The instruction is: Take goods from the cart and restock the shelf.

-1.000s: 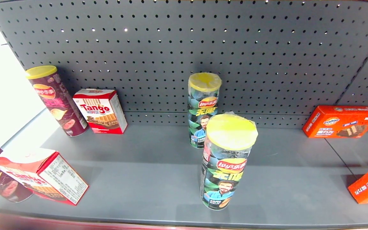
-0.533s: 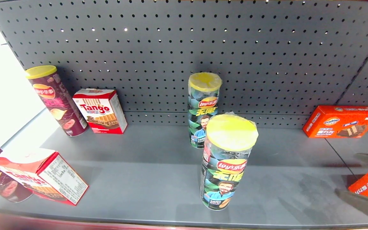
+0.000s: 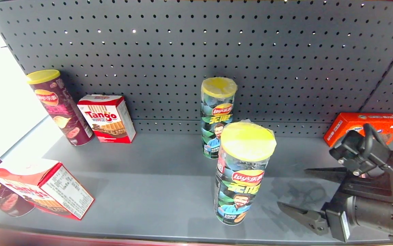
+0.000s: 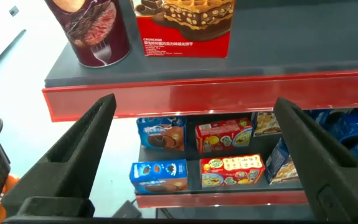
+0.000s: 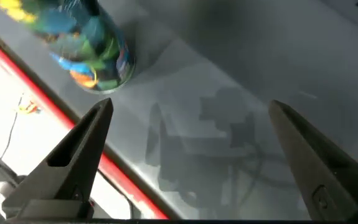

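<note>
Shelf (image 3: pixel 155 191), front chips can (image 3: pixel 240 177) upright at 6 o'clock near its edge: my right gripper (image 3: pixel 293 187) has just entered from 4 o'clock, jaws spread, empty, so I judge no delivery.

print | logos on green chip can (image 3: pixel 239 184) | wafer box (image 3: pixel 107 118) | orange box (image 3: pixel 339 130)

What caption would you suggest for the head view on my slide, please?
Open right tool hovers over the grey shelf, right of the front chip can; a second can stands behind it.
</note>
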